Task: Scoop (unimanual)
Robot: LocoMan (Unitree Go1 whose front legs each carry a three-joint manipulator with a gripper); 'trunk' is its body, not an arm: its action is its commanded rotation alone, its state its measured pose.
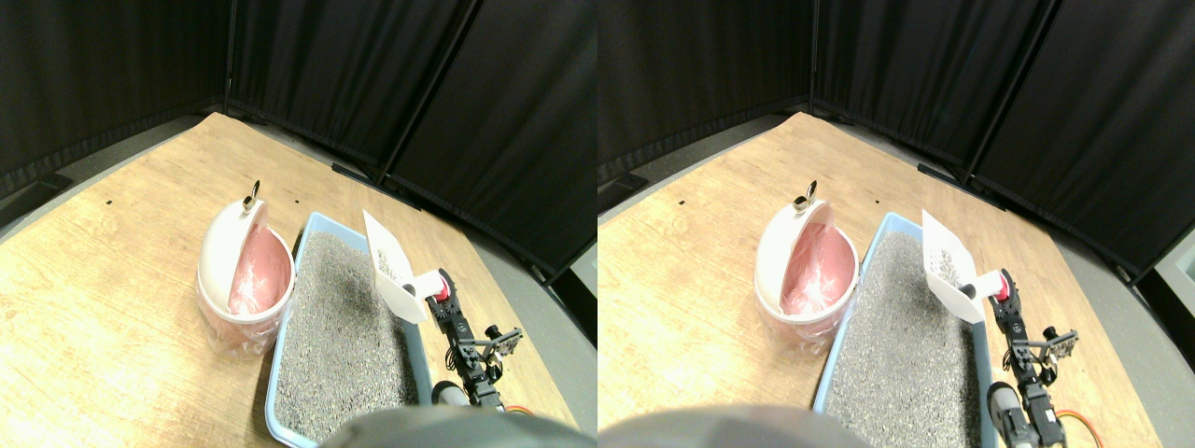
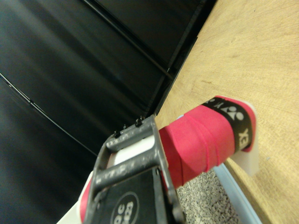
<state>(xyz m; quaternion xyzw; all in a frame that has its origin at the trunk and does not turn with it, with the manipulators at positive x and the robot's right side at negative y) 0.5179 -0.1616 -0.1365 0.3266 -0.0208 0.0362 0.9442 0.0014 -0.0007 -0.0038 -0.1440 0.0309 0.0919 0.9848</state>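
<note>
Scoop (image 1: pixel 392 271) at pincer (image 1: pixel 442 295) tip

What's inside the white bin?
The bin holds a pink liner; nothing else shows in it. Its tilted lid hides the far side and the bottom is out of view.

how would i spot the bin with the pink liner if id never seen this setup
On the wooden table, find the blue litter tray full of grey granules. The bin stands just left of it: round, white, pink-lined, its lid tipped open.

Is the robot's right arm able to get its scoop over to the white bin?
Probably yes. The scoop, raised on the right gripper, has open air between it and the white bin, whose lid is up.
</note>
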